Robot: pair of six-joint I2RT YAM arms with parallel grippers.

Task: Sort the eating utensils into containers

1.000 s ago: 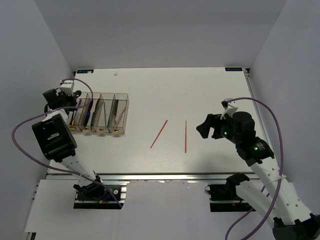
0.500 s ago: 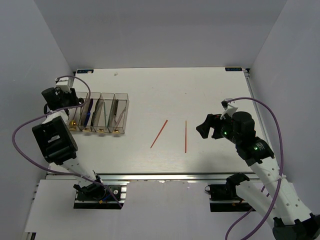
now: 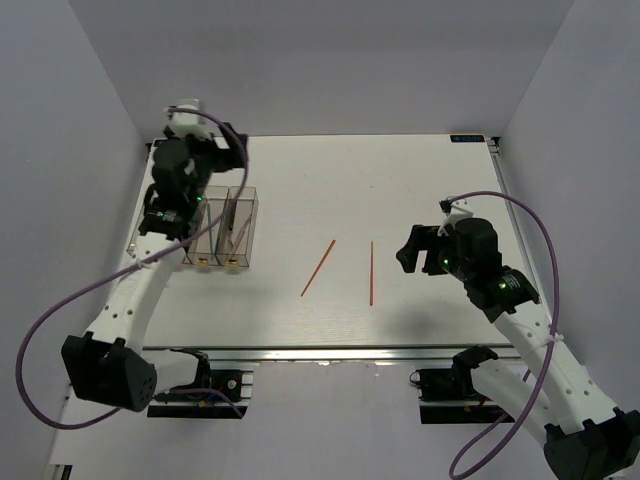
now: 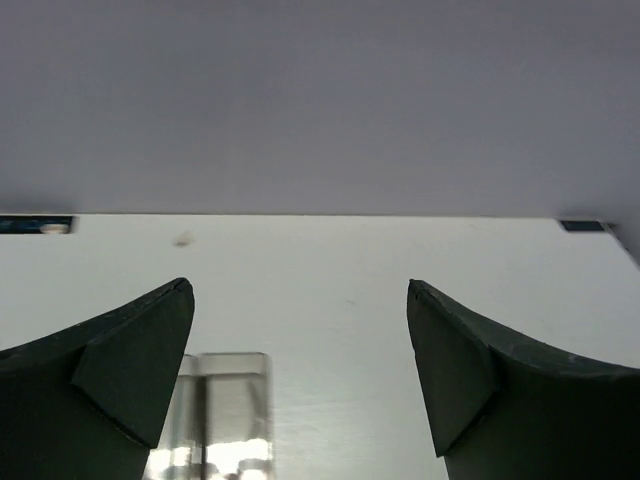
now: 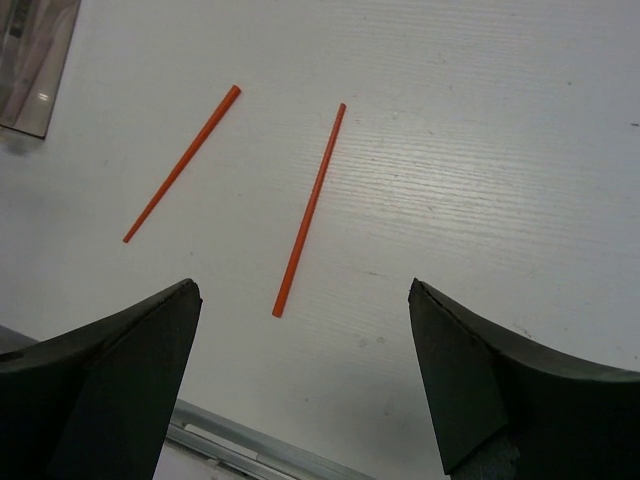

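The row of bins [image 3: 245,189] stood on the tabletop [image 3: 430,170], and everything else is placed from it. The left pincer [image 3: 228,150] hung well above the far end of the bins with its jaws spread wide and nothing between them. Its own camera saw the back wall and bare tabletop past the fingertips [image 4: 170,310] and the end of one bin below, a pose too high and level to suit letting a utensil fall in lengthwise. Pale cutlery showed through the clear walls, too small to name. Two orange-red chopsticks lay flat on the open tabletop, well apart from the bins and not touching each other. The slanted chopstick [image 3: 318,268] was the nearer to the bins and the straight chopstick [image 3: 371,273] lay just beyond it. The right pincer [image 3: 410,250] hovered near the straight chopstick on the side away from the bins, jaws likewise spread and empty. It was tilted so that its camera took in both sticks — most likely to line up a pick on the closer one. Thin and flat against the surface, a stick would call for a low, square close across its shaft, or it might roll or slip out. Sorting looked nearly finished — only these two remained outside the bins.
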